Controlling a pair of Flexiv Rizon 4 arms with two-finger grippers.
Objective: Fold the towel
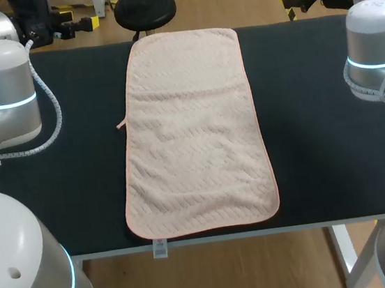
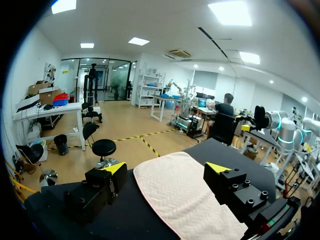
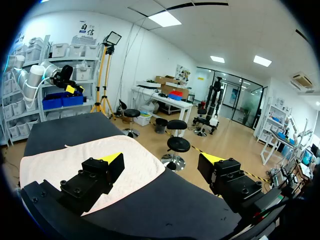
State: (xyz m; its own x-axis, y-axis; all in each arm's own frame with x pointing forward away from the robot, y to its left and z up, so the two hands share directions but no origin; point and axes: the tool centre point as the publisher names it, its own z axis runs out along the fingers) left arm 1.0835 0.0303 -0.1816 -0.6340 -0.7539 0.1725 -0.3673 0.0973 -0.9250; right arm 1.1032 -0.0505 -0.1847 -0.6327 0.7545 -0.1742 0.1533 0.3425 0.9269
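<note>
A pale pink towel (image 1: 195, 136) lies flat and unfolded along the middle of the dark table (image 1: 318, 135), reaching from the far edge to the near edge. My left gripper (image 1: 86, 21) hangs open past the far left corner, clear of the cloth. My right gripper (image 1: 286, 2) hangs open past the far right corner. In the left wrist view the left gripper (image 2: 166, 168) stands wide open above the table, with the towel (image 2: 185, 195) below and ahead. In the right wrist view the right gripper (image 3: 161, 159) is wide open off to the side of the towel. Neither gripper holds anything.
Bare dark tabletop runs along both long sides of the towel. A small white tag (image 1: 159, 248) hangs over the near table edge, and a little loop (image 1: 121, 124) sticks out from the towel's left side. My arms' thick silver links (image 1: 0, 90) (image 1: 376, 37) stand over both table ends.
</note>
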